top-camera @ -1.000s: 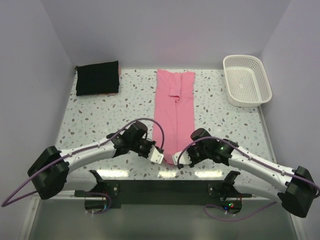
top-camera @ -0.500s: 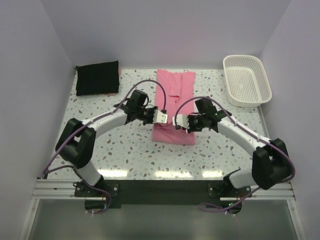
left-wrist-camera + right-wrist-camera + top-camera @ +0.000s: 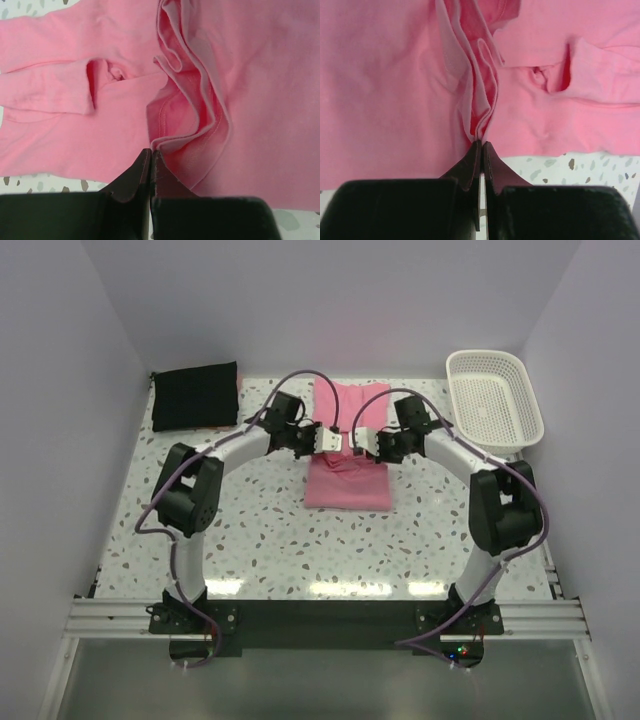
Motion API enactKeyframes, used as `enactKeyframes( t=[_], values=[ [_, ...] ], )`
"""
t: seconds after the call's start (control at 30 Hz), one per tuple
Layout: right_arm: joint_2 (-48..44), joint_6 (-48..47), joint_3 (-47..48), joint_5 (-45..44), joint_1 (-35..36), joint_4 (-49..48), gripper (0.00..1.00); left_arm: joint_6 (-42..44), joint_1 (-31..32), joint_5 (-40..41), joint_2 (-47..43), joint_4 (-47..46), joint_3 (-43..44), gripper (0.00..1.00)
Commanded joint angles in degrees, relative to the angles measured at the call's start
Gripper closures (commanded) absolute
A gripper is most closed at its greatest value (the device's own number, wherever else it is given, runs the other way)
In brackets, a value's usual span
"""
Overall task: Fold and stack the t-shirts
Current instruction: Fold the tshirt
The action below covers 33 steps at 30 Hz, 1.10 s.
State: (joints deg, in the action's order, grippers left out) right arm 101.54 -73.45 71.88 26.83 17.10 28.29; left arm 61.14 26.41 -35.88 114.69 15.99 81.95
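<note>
The pink t-shirt [image 3: 347,485] lies in the middle of the table, its near half doubled over toward the far end. My left gripper [image 3: 338,440] is shut on the shirt's folded hem; in the left wrist view the tips [image 3: 151,152] pinch a pink fabric edge [image 3: 190,142]. My right gripper [image 3: 357,442] is shut on the same hem beside it, and in the right wrist view its tips [image 3: 482,145] clamp a bunched fold [image 3: 485,107]. Both grippers hover over the shirt's far half. The black t-shirt [image 3: 195,396] sits folded at the far left corner.
A white lattice basket [image 3: 494,400] stands at the far right corner. The speckled tabletop [image 3: 250,530] is bounded by lilac walls on three sides. Both arms arch inward over the table's middle.
Both grippers have carried the shirt's near hem from the table's front edge toward the far end, folding the long pink strip over itself into a shorter shape.
</note>
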Motion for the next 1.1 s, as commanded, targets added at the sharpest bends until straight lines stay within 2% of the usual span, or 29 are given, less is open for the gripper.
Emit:
enactKeyframes(
  t=[0.0,0.37,1.07],
  values=[
    [2.78,-2.40,5.90,3.58,-1.02,-1.14,1.00,0.82,-1.19,-0.51,2.80,-1.13,4.88,1.00],
    [11.66,-4.77,15.13,4.11,-2.69,1.41,1.00,1.79,-2.68,-0.07,9.49,0.27,13.32,1.00],
    [15.01,-6.00,15.40,-0.55,-3.04,1.15,1.00,0.64,-3.30,0.55,13.01,-4.82,14.20,1.00]
  ],
)
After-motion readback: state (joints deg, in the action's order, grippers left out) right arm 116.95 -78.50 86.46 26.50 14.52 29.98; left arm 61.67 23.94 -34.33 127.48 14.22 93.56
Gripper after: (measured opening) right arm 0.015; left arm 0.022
